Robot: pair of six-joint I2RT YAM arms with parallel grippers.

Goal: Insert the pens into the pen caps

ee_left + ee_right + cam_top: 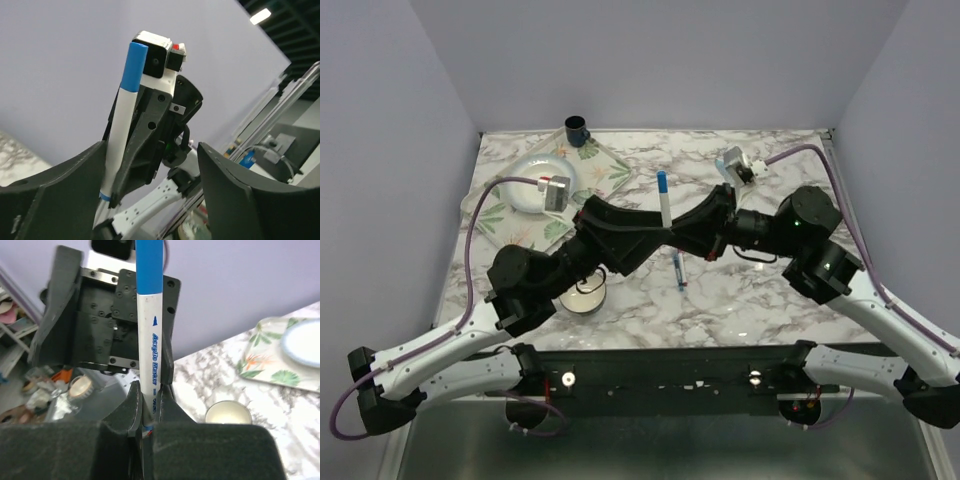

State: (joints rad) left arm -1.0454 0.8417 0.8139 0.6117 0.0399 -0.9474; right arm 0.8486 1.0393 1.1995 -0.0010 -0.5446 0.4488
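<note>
**Risk: a knock on the held pen while the L jaws stand round it**

White pen (150,355) w/ blue cap (149,265) on its top end stands near upright in the air, right of the plate (525,172) and up off the table (760,300). R gripper (148,407) is clamped on the pen's bottom end only; L gripper (151,146) is spread wide, its fingers either side of pen and R gripper, gripping nothing; one finger looks v. close to the barrel, can't tell if touching.

Main risk, as I judge it: L gripper backs off at an angle and a finger clips barrel or cap; w/ so low a hold the pen levers over or slips out. Also poss: cap not fully seated (can't confirm), so a bump pops it off.

Second pen (677,270) lies flat on the table, right of the plate and nearer the robot, under the grippers; a dropped pen or a low wrist could roll it away. Small bowl (585,297) sits on the table, nearer the robot than the plate; a low sweep by the L side could hit it.
</note>
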